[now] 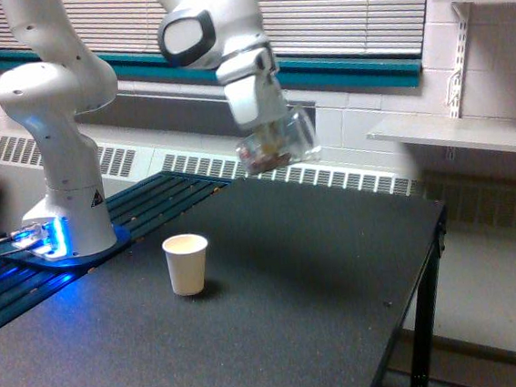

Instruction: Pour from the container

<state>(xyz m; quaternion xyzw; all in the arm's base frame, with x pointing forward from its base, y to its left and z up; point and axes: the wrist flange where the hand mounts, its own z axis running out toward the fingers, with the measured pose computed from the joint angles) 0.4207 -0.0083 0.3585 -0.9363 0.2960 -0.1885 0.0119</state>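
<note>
A dark speckled surface [278, 310] fills the lower part of the exterior view, with a black leg [421, 342] at its corner on the view's right. A small white paper cup [186, 264] stands upright on it, toward the view's left. Behind, closed window blinds [350, 6] hang above a teal strip [356, 70] on a white block wall. A long white radiator grille [311, 175] runs below. White shelves [458, 133] sit on the view's right. Dark slats [162, 198] glow blue at the view's left.

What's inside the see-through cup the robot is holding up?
Small brownish-red bits sit low inside the clear cup. The picture is too blurry to say what they are, and the gripper covers part of the cup.
</note>
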